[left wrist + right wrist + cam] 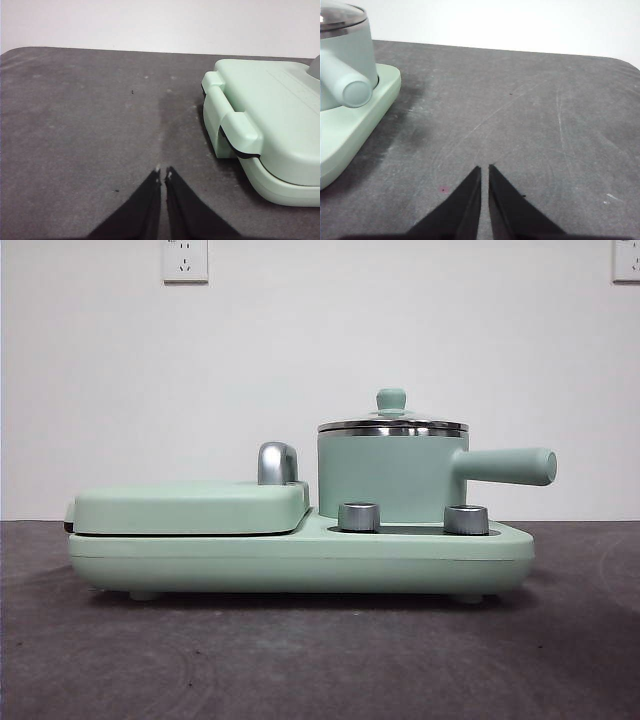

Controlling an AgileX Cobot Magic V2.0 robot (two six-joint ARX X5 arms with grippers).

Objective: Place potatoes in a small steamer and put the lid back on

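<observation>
- Sat nearest: two steel dials (360,516) on mint-green cooker base (300,558).
- Lidded: small steamer (390,480) under glass lid (392,420); contents hidden.
- Pressed together, empty: left gripper (163,173), right gripper (485,169).

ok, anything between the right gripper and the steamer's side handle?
No. In the right wrist view only bare dark table separates the right gripper from the small steamer handle; the appliance base sits under the pot.

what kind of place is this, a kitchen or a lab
Probably a lab or test bench, not a kitchen: one mint-green breakfast cooker stands on a scuffed dark table before a bare white wall with sockets. No sink, counter or food shows.
</observation>
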